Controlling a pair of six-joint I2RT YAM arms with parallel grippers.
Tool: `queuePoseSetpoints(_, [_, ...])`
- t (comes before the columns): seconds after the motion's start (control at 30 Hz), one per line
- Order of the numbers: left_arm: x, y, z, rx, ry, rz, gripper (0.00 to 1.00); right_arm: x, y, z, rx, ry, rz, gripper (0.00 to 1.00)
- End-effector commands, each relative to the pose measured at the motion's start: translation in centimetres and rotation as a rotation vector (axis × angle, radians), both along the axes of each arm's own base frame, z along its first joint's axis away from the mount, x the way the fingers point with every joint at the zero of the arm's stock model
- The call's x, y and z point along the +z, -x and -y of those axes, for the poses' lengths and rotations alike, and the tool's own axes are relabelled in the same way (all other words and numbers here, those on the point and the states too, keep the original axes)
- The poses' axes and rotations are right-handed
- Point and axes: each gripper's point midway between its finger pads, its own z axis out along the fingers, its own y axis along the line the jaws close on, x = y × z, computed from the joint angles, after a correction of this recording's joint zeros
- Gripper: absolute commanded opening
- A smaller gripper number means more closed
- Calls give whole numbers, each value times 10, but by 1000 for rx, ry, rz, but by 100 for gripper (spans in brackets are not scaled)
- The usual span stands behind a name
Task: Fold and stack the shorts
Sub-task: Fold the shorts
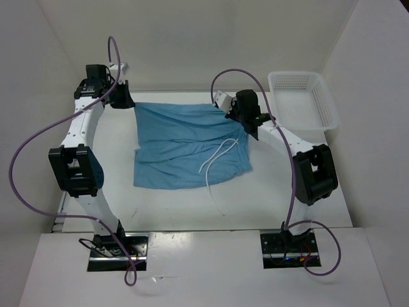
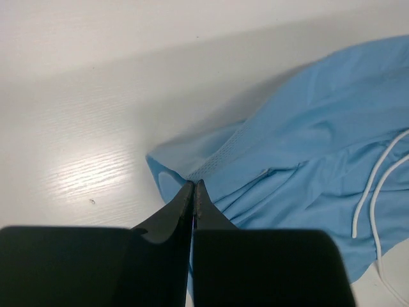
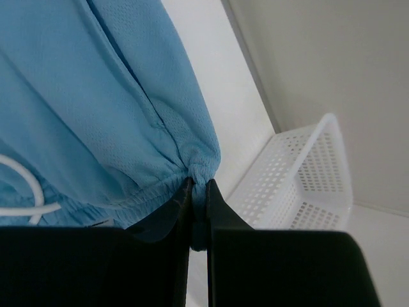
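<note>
White walls are boxing in a pale worktop (image 1: 192,211), where the shorts (image 1: 182,150) — light blue, soft and creased — are lying spread out between the two arms. At the cloth's far left corner the left gripper (image 1: 121,97) is pinching the fabric, its fingers pressed together with a sliver of blue caught between the tips. Across at the far right corner the right gripper (image 1: 235,114) is clamping a gathered bunch of the edge, and the cloth is puckering right at its closed tips. A thin white drawstring (image 1: 218,155) is looping over the right half of the shorts and trailing past the near hem onto the worktop. Off in the far right corner a white mesh basket (image 1: 297,99) is sitting near the right arm — apart from the cloth.
</note>
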Motion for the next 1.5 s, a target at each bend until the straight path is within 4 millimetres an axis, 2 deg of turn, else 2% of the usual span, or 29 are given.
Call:
queuePoseSetpoints(0.0, [2,14,0,-1,1,-21,0,30,-16,1,-39,-44,100,0])
queuePoseSetpoints(0.03, [7,20,1,-1,0,-12,0,32,-14,3,-39,-45,102,0])
queuePoseSetpoints(0.07, [0,27,-4,15,-4,-32,0,32,-9,4,-39,-44,100,0])
queuePoseSetpoints(0.1, [8,30,-4,15,-7,-11,0,28,-8,7,-43,-28,93,0])
queuePoseSetpoints(0.17, [11,30,-22,61,-22,-2,0,32,-6,9,-51,-29,107,0])
queuePoseSetpoints(0.27, [17,21,-39,93,-25,15,0,29,-8,9,-46,-19,108,0])
queuePoseSetpoints(0.3, [12,16,-41,100,-30,7,0,29,-11,8,-46,-20,109,0])
queuePoseSetpoints(0.4, [23,4,-41,90,-25,39,0,43,-25,6,-61,-23,162,0])
queuePoseSetpoints(0.43, [36,1,-40,82,-22,72,0,51,-28,6,-72,-27,183,0])
queuePoseSetpoints(0.47, [40,1,-38,73,-15,74,0,56,-30,7,-80,-28,195,0])
queuePoseSetpoints(0.5, [48,7,-34,63,-7,83,0,63,-29,8,-86,-43,201,0])
queuePoseSetpoints(0.57, [48,21,-36,68,4,54,0,61,-19,4,-56,-56,158,0])
queuePoseSetpoints(0.6, [53,33,-31,56,16,50,0,67,-8,4,-34,-62,145,0])
queuePoseSetpoints(0.63, [44,49,-28,57,25,-4,0,62,3,-4,25,-55,108,0])
queuePoseSetpoints(0.67, [48,67,-24,57,26,-12,0,56,13,-2,38,-41,83,0])
queuePoseSetpoints(0.7, [16,91,-19,58,44,-115,0,30,30,4,51,-5,5,0])
queuePoseSetpoints(0.73, [0,114,-17,67,48,-194,0,33,45,5,91,4,-6,0])
queuePoseSetpoints(0.77, [-5,135,-14,74,45,-228,0,6,65,11,103,28,-96,0])
queuePoseSetpoints(0.8, [-21,153,-12,81,48,-296,0,-5,76,12,123,41,-134,0])
queuePoseSetpoints(0.83, [-53,191,-5,80,73,-454,0,-7,88,14,138,38,-158,0])
queuePoseSetpoints(0.9, [-78,228,3,79,94,-591,0,-42,115,12,189,35,-282,0])
queuePoseSetpoints(0.97, [-113,269,7,87,99,-753,0,-56,131,10,217,34,-334,0])
queuePoseSetpoints(1.0, [-122,276,6,92,89,-777,0,-66,140,14,226,54,-360,0])
queuePoseSetpoints(1.1, [-147,282,1,108,55,-791,0,-85,156,22,248,100,-422,0])
queuePoseSetpoints(1.2, [-149,279,0,108,56,-803,0,-86,163,21,270,99,-448,0])
queuePoseSetpoints(1.27, [-145,273,-5,118,32,-788,0,-81,164,22,286,117,-454,0])
queuePoseSetpoints(1.33, [-137,258,-17,148,-9,-748,0,-67,164,21,320,140,-453,0])
queuePoseSetpoints(1.4, [-125,241,-29,176,-43,-698,0,-55,172,19,365,147,-490,0])
queuePoseSetpoints(1.47, [-119,234,-36,194,-51,-684,0,-41,178,15,412,141,-488,0])
